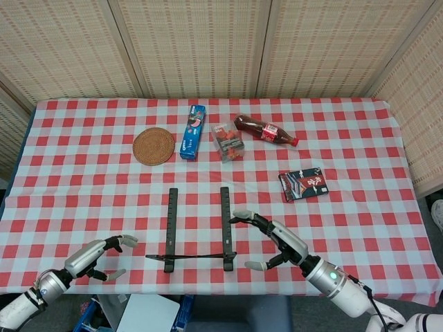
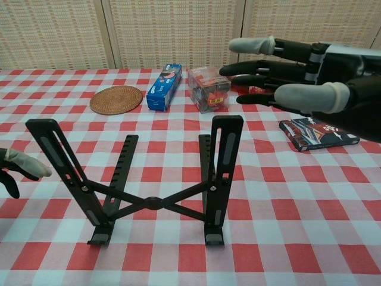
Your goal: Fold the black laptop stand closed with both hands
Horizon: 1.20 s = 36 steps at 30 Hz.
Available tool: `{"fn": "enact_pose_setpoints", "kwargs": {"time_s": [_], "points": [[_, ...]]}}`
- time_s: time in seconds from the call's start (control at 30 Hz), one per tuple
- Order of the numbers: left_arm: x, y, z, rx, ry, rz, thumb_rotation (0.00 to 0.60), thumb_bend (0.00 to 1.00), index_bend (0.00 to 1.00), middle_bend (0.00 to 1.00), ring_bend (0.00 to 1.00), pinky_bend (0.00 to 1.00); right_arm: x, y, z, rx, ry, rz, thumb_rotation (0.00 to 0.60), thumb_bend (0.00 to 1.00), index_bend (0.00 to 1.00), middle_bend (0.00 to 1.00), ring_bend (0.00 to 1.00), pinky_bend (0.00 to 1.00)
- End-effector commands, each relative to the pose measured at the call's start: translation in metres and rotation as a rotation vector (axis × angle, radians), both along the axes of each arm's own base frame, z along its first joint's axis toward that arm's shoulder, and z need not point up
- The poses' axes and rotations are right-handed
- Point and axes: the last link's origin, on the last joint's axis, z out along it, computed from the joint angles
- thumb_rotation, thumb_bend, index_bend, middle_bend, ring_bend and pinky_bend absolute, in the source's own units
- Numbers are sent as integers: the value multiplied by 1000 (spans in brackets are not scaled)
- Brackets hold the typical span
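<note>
The black laptop stand (image 1: 197, 232) (image 2: 149, 179) stands unfolded near the table's front edge, its two raised arms upright and joined by a crossed brace. My right hand (image 1: 277, 242) (image 2: 297, 77) hovers just right of the stand's right arm, fingers spread, holding nothing and not touching it. My left hand (image 1: 100, 252) (image 2: 15, 170) sits well left of the stand by the front edge, fingers apart and empty; the chest view shows only its fingertips at the left border.
Behind the stand lie a round woven coaster (image 1: 154, 146), a blue biscuit box (image 1: 193, 131), a clear box of red items (image 1: 228, 141) and a cola bottle (image 1: 266, 130) on its side. A dark packet (image 1: 303, 184) lies to the right.
</note>
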Motion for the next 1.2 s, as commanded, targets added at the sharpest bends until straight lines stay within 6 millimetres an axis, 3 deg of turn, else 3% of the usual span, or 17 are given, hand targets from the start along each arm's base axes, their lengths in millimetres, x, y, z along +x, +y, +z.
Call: {"fn": "enact_pose_setpoints", "kwargs": {"time_s": [0.03,0.47,1.2], "points": [[11,-4,-15,7,-1,-18,600,317,293,192,183,309,0,0,0,-1,-1,0,600,153,121,189,44,55],[31,2,-53,111,49,-52,600,316,333,192,185,309,-2,0,3,-8,-8,-3,600,153,121,189,44,55],[60,3,-81,145,22,-81,600,316,409,194,188,309,-5,-1,4,-13,-17,-16,600,154,121,189,44,55]]}}
